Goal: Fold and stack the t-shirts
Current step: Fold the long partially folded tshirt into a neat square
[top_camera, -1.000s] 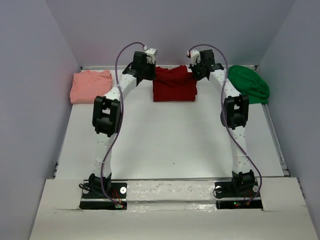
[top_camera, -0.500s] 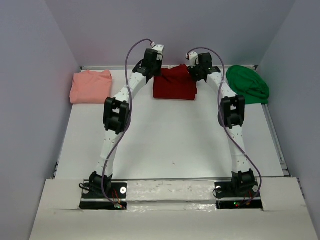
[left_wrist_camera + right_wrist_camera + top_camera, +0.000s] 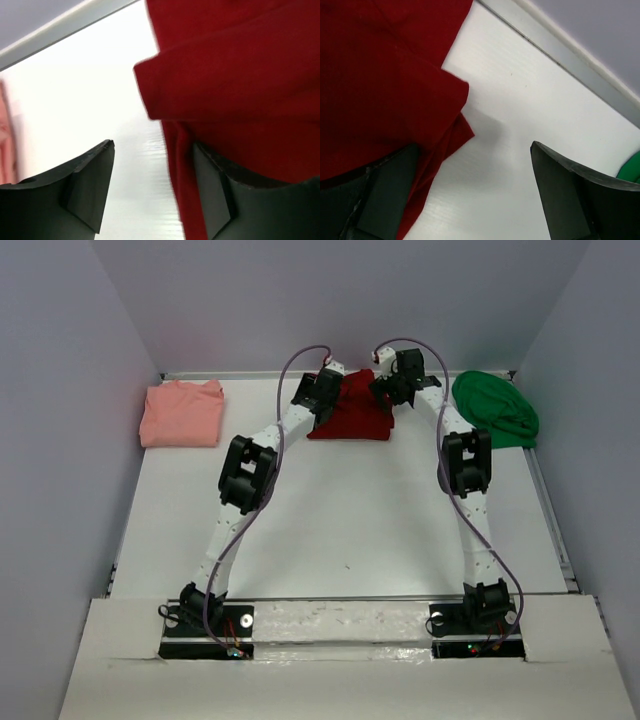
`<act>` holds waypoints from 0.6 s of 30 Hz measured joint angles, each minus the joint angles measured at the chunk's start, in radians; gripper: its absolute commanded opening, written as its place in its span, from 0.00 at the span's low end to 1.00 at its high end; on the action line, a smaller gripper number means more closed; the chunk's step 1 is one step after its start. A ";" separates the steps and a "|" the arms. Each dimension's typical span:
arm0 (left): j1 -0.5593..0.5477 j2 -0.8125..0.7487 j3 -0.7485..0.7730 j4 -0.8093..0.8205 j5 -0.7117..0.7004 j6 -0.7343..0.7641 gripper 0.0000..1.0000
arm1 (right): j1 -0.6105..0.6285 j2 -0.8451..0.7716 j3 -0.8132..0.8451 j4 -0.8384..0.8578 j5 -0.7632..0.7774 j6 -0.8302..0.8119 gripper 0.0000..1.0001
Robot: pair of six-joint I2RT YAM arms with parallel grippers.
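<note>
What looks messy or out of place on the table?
The green t-shirt, far right, lies in a rumpled heap, unlike the salmon-pink t-shirt, which is folded flat at far left. The dark red t-shirt between them is folded, but loose layers stick out unevenly at both side edges.

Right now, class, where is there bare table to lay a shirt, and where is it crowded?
Free: the table middle, between the left arm and right arm, nearer than the dark red shirt. Crowded: the back edge, from salmon-pink shirt to green shirt.
</note>
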State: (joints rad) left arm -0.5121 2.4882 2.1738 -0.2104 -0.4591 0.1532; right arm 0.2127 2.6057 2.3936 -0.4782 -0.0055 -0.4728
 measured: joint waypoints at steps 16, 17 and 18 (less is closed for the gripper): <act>0.128 -0.463 -0.238 0.083 -0.114 0.108 0.95 | 0.024 -0.451 -0.388 0.139 0.144 -0.129 1.00; 0.171 -0.575 -0.311 0.081 -0.067 0.099 0.95 | 0.036 -0.483 -0.425 0.171 0.166 -0.154 1.00; 0.197 -0.644 -0.372 0.102 -0.032 0.092 0.95 | 0.055 -0.516 -0.488 0.233 0.193 -0.200 1.00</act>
State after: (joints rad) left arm -0.3149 1.8446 1.8019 -0.1085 -0.4908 0.2455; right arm 0.2676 2.0895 1.9057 -0.2447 0.1879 -0.6727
